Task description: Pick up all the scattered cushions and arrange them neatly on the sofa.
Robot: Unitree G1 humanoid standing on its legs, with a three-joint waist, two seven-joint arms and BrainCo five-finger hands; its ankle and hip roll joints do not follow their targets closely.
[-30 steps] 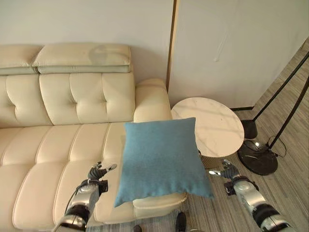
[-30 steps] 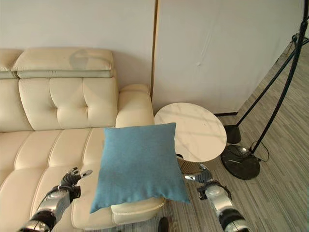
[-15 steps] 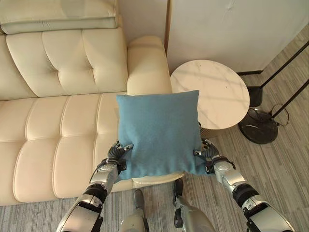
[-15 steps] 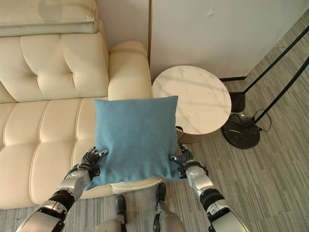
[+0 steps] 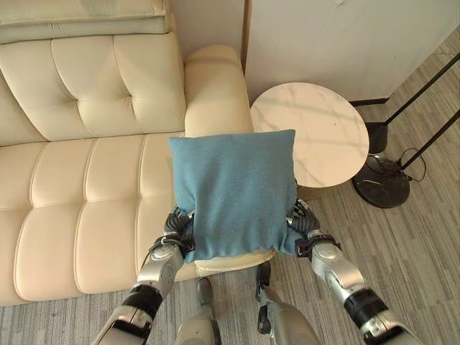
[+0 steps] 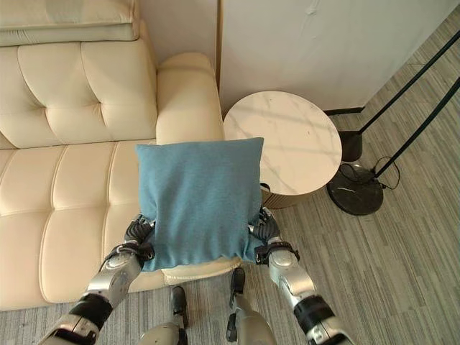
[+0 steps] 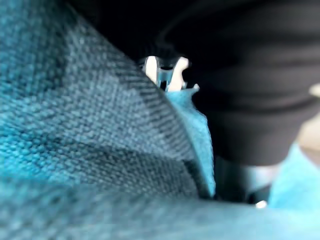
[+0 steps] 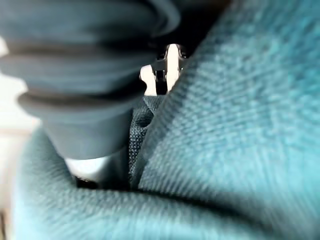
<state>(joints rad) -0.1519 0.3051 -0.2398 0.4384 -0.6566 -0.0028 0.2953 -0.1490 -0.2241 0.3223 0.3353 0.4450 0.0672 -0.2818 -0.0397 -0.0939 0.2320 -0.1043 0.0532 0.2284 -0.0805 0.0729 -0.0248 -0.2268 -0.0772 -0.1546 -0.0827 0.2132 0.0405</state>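
Where a second ago both hands hung clear, left hand point(image 5: 175, 237) and right hand point(image 5: 305, 228) now open at the sides of square blue fabric cushion point(image 5: 236, 190) on cream leather sofa's point(image 5: 79, 201) front edge.

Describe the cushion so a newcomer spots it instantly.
Start at the cream sofa, right end by the round marble table. On the seat's front corner, an open robot hand at each lower corner, rests the cushion: square, blue, the one coloured thing.

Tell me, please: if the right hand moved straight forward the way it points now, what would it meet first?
Probably the round marble side table, just ahead of the right hand open beside the blue cushion; depth is unclear.
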